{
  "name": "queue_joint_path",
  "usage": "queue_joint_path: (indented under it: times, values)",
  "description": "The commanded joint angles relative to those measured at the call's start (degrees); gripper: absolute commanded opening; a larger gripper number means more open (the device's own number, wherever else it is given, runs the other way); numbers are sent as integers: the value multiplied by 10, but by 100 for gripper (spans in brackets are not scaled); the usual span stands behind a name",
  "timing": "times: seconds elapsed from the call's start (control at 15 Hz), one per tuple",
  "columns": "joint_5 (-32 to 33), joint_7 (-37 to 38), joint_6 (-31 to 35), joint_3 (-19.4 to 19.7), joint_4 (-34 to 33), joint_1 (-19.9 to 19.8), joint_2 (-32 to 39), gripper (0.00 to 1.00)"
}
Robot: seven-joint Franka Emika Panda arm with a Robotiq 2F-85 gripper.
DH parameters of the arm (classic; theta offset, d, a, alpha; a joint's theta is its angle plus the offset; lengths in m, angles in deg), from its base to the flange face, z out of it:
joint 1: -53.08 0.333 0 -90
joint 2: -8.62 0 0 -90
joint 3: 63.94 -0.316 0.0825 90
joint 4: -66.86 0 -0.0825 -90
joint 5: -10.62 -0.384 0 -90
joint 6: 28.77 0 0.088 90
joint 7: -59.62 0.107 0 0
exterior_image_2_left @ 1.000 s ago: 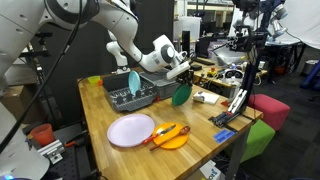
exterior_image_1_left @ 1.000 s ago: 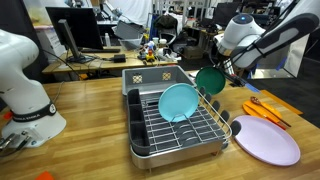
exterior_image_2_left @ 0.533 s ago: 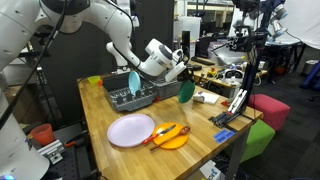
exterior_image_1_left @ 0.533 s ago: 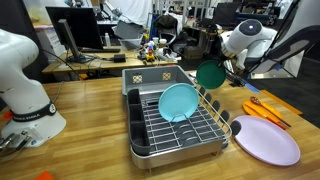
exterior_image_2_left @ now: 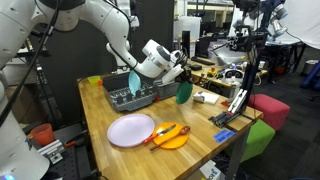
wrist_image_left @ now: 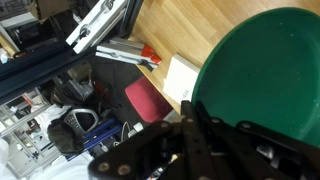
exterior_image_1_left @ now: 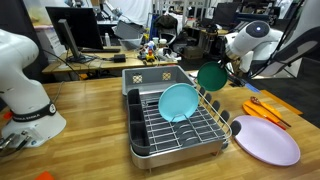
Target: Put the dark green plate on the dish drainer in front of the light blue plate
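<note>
In an exterior view, the dark green plate (exterior_image_1_left: 210,75) hangs on edge in the air, off the far corner of the dish drainer (exterior_image_1_left: 178,152) and not touching it. The gripper (exterior_image_1_left: 227,68) is clamped on its rim. The light blue plate (exterior_image_1_left: 180,102) leans upright in the wire rack. Carrying the green plate near vertical is judged to suit slotting it between the wires in front of the blue one. A lavender plate (exterior_image_1_left: 266,140) lies flat on the table beside the rack, clear of the work. In an exterior view from the table's end, the green plate (exterior_image_2_left: 183,92) is seen nearly edge-on and above the tabletop. There is open space between it and the drainer (exterior_image_2_left: 135,100), a gap the former view compresses. The blue plate (exterior_image_2_left: 133,82) is partly hidden here by the arm. In the wrist view, the green plate (wrist_image_left: 265,70) fills the right side, and the dark fingers (wrist_image_left: 200,140) cross its lower rim, confirming the hold. Neither rack nor blue plate appears, so alignment must be judged from the exterior views.
</note>
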Motion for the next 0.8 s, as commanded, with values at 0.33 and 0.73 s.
queue_joint_path:
  times: [0.33,0.73]
  values:
    - [3,-84,14,-122,82,-102,-96,1]
    - [-24,-157,-21,-255,105,-210,-128,1]
